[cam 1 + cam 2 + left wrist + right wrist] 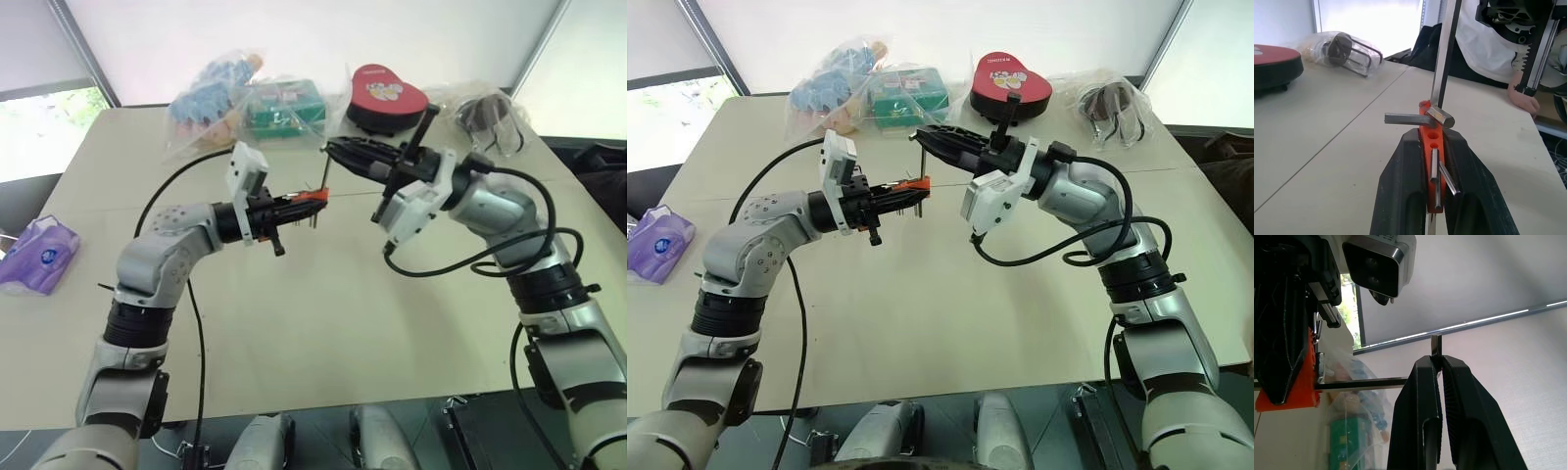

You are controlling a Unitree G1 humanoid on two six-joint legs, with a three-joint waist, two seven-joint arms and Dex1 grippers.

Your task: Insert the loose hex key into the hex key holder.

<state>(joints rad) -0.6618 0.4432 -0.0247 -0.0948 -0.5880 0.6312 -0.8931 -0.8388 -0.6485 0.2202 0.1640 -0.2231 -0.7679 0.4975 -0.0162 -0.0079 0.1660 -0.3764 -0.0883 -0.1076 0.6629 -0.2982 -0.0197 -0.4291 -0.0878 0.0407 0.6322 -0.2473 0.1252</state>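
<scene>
A purple packet point(34, 253) is seen far to the left of the hex key holder point(312, 197), at the tabletop point(323, 313) edge. The holder itself, the orange-red block taken here as landmark, is pinched between the pressed-together fingers of the left end effector point(294, 206) and held above the tabletop, with thin dark keys protruding from it. The loose hex key point(1442, 63) is met at the holder: its long straight end lies against the top of the block, apparently at one of the holes, though whether it is seated cannot be judged. Its other end is clamped in the right end effector point(929, 137), just right of the holder. Behind the holder, clear bags of goods point(245, 103) are seen; behind and to its right, a red heart-shaped box point(387, 96) and a bagged dark item point(485, 117).
</scene>
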